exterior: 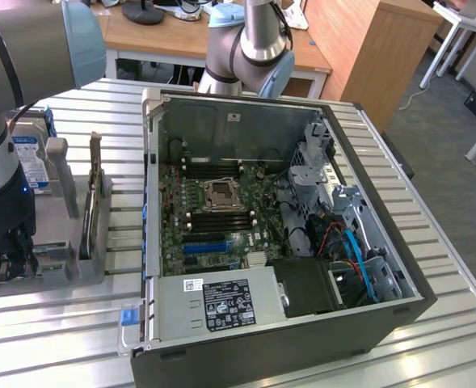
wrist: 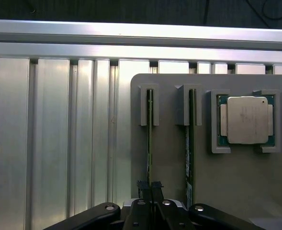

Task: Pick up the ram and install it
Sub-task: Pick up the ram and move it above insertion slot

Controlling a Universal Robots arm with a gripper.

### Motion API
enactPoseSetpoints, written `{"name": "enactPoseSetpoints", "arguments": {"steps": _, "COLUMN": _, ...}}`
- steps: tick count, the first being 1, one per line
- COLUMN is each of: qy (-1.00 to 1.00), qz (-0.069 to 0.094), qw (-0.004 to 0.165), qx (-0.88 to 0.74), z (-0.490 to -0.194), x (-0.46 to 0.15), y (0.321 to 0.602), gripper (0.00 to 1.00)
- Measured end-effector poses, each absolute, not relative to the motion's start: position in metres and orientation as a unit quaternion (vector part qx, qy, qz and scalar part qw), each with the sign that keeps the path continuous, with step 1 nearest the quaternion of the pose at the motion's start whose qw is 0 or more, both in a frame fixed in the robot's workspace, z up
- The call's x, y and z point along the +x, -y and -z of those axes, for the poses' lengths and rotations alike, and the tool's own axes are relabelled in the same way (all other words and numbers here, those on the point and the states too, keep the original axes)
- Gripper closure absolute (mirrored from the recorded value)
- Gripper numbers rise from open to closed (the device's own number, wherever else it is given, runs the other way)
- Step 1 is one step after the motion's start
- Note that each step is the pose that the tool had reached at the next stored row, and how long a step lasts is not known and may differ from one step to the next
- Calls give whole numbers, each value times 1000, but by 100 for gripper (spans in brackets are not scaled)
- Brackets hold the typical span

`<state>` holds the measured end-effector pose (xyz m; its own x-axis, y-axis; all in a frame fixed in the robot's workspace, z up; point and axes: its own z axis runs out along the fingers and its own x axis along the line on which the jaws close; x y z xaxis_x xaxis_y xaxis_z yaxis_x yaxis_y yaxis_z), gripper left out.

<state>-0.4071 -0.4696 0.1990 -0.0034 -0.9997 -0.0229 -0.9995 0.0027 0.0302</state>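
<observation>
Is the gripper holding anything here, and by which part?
The gripper appears shut on the ram, its fingers pinching the flat faces toward one end, while it stands on edge in the holder.

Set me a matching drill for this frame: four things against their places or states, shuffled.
1 ram
2 processor
3 hard drive
4 case

A lying flat in a holder recess
B open, motherboard showing
C on edge, clamped in the gripper
D blue label, at the exterior view's left

Pairs: 1-C, 2-A, 3-D, 4-B
</observation>
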Motion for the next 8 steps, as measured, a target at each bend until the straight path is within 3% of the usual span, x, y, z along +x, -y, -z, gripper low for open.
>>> {"name": "enactPoseSetpoints", "arguments": {"steps": 8, "qy": 708, "qz": 19, "qw": 3, "qx": 706, "z": -203, "x": -407, "y": 470, "gripper": 88}}
